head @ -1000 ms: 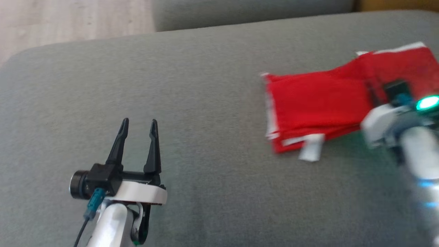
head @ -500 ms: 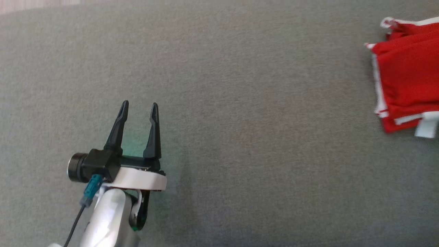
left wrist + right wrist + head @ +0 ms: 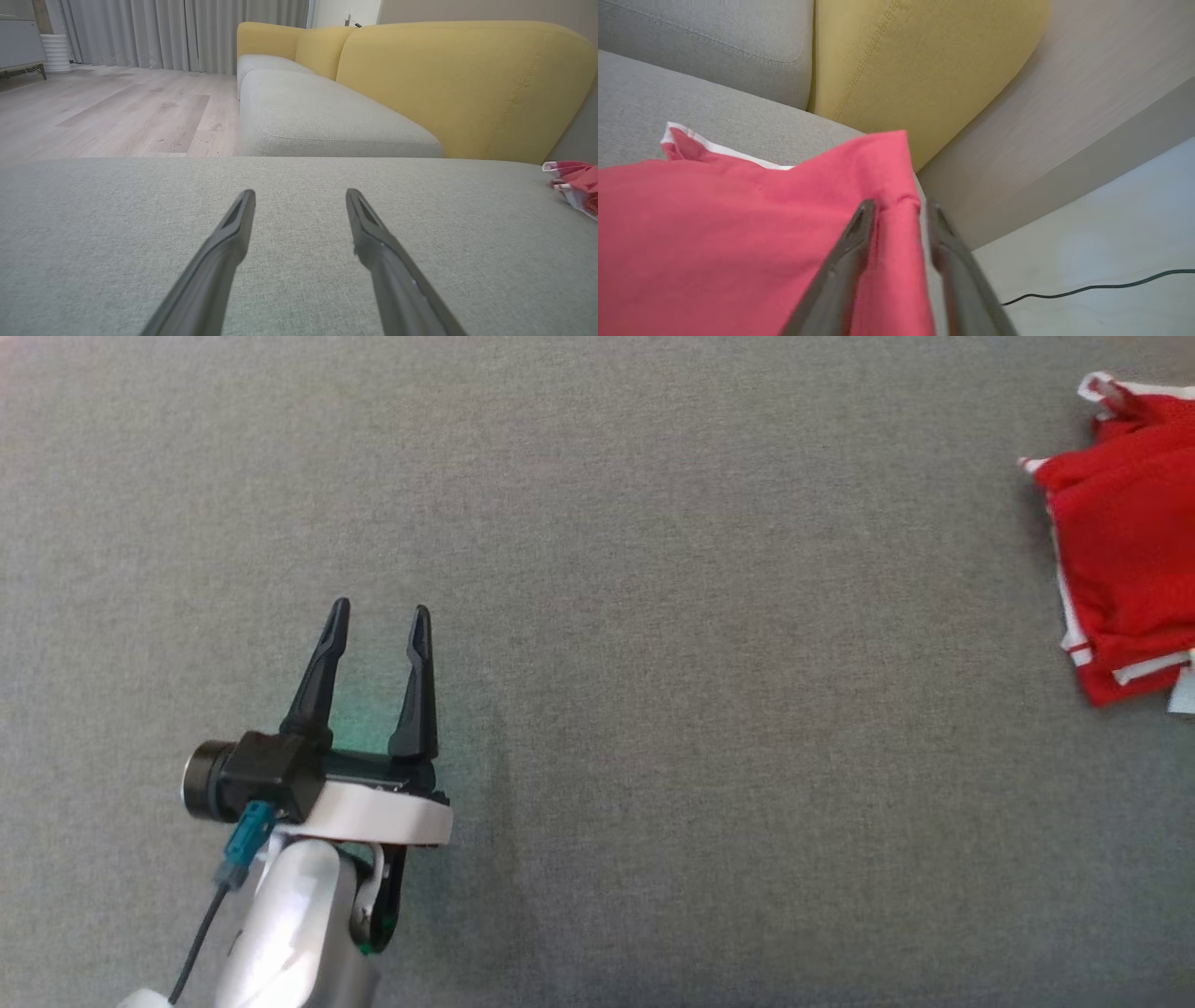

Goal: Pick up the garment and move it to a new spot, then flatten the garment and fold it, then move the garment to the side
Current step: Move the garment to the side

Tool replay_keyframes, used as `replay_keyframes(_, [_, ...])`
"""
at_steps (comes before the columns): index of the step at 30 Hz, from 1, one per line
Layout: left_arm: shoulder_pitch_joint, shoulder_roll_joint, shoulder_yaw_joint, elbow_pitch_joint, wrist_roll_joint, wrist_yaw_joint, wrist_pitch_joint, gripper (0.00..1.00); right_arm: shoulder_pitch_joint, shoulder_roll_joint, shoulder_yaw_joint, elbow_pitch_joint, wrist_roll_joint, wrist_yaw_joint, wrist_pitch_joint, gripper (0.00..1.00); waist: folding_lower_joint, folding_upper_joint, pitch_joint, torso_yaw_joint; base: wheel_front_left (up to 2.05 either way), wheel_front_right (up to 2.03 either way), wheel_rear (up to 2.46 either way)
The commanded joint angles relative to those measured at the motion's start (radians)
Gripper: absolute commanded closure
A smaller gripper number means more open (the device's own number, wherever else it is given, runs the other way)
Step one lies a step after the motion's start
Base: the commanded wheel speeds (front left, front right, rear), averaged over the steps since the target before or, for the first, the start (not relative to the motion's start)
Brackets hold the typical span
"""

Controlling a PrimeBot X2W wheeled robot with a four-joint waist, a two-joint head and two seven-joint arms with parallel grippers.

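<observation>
The garment (image 3: 1130, 541) is red with white trim and lies folded on the grey seat cushion (image 3: 653, 616), at the far right edge of the head view. It also shows at the right of the left wrist view as the garment (image 3: 577, 179). My right gripper (image 3: 900, 210) is at the garment (image 3: 714, 233), near the cushion's end. Its fingers stand slightly apart around a raised fold of cloth, with a gap beside one finger, so it is open. My left gripper (image 3: 378, 616) hovers open and empty over bare cushion, far left of the garment, and shows as the left gripper (image 3: 299, 198).
A yellow backrest (image 3: 467, 84) runs behind the seat, with another grey cushion (image 3: 317, 116) and wooden floor (image 3: 117, 112) beyond. Past the cushion's end are a wall, pale floor and a black cable (image 3: 1087, 287).
The head camera has swung, so the garment now sits at the picture's right edge and the right arm has left that view. The left gripper stays open.
</observation>
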Motion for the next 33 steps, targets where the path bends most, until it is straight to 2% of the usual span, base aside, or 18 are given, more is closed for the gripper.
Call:
replay_keyframes(1, [-0.025, 0.006, 0.037, -0.020, -0.003, 0.000, -0.006, 0.00, 0.015, -0.016, -0.003, -0.049, -0.001, -0.001, 0.004, 0.00, -0.0001, 0.0000, -0.008, -0.004, 0.00, 0.00, 0.00])
replay_keyframes(11, [0.003, 0.006, 0.057, -0.021, -0.004, 0.004, -0.006, 0.00, 0.032, 0.104, -0.004, -0.186, 0.001, -0.001, -0.012, 0.00, -0.0001, 0.0000, -0.118, -0.024, 0.00, 0.00, 0.00])
replay_keyframes(17, [0.034, 0.006, 0.058, -0.038, -0.019, 0.019, -0.006, 0.00, 0.060, 0.245, 0.053, -0.326, 0.075, -0.001, -0.052, 0.00, -0.0001, 0.0000, -0.201, -0.014, 0.00, 0.00, 0.00])
replay_keyframes(23, [0.079, 0.006, 0.066, -0.049, -0.023, 0.036, -0.006, 0.00, 0.165, 0.417, 0.120, -0.440, 0.195, -0.001, -0.121, 0.00, -0.0001, 0.0000, -0.268, 0.004, 0.00, 0.00, 0.00])
replay_keyframes(28, [0.109, 0.006, 0.069, -0.059, -0.038, 0.053, -0.006, 0.00, 0.274, 0.471, 0.167, -0.461, 0.268, -0.001, -0.197, 0.00, -0.0001, 0.0000, -0.301, 0.022, 0.00, 0.00, 0.00])
replay_keyframes(33, [0.151, 0.006, 0.069, -0.054, -0.064, 0.064, -0.006, 0.00, 0.405, 0.480, 0.224, -0.401, 0.396, -0.001, -0.295, 0.00, -0.0001, 0.0000, -0.321, 0.043, 0.00, 0.00, 0.00])
